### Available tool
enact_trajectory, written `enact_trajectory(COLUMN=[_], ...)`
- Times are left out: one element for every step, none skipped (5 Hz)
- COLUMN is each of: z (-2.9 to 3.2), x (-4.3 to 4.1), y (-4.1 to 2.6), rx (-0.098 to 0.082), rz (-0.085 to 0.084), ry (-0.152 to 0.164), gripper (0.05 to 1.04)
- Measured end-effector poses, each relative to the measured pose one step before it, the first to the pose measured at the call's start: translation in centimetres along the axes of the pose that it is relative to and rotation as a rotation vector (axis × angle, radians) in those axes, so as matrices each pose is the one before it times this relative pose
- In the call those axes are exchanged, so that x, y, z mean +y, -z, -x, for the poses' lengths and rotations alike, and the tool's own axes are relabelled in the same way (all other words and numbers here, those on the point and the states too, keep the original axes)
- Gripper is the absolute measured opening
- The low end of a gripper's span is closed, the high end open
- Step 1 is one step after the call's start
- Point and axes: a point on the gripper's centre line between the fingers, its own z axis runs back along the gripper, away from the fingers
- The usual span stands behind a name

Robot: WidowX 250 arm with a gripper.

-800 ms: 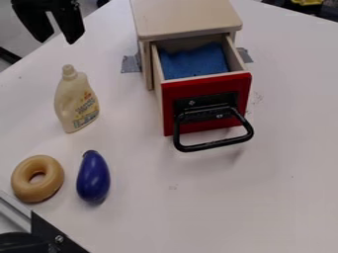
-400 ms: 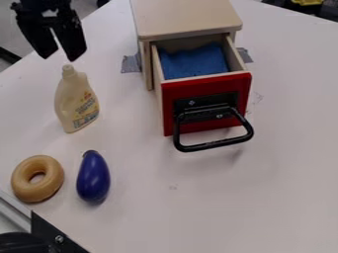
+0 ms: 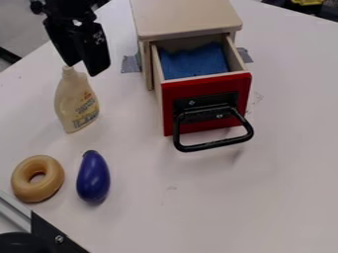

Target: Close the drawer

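The gripper (image 3: 82, 68) hangs at the upper left, over the top of the cream bottle and left of the cabinet, its two fingers apart with nothing held between them. A small wooden cabinet (image 3: 185, 17) stands at the top centre. Its drawer with a red front (image 3: 208, 104) is pulled out toward the camera, and a blue cloth or sponge (image 3: 194, 63) lies inside. The black handle (image 3: 214, 146) juts from the red front, well to the right of and below the gripper.
A cream bottle (image 3: 76, 101) is left of the drawer. At the lower left lie a tan ring (image 3: 25, 187) and a blue eggplant-shaped toy (image 3: 93, 178). Grey tape (image 3: 131, 63) shows beside the cabinet. A metal rail and black bracket (image 3: 49, 232) occupy the bottom left corner.
The gripper has moved right and downward in the view, from above and left of the bottle to over its cap. Drawer and toys have stayed put.
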Motion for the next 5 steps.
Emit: enact_trajectory(z=[0.240, -0.010, 0.256, -0.070, 0.161], x=[-2.093, -2.469, -2.209, -1.236, -0.933], y=[0.933, 1.588, 1.837, 1.447, 1.079], rx=[0.0268, 0.0406, 0.0325, 0.0192, 0.0040], rz=[0.0191, 0.0281, 0.0129, 0.0075, 0.0247], ry=[0.0568, 0.0717, 0.0680, 0.0385, 0.0152], gripper=[0.995, 0.995, 0.995, 0.995, 0.995])
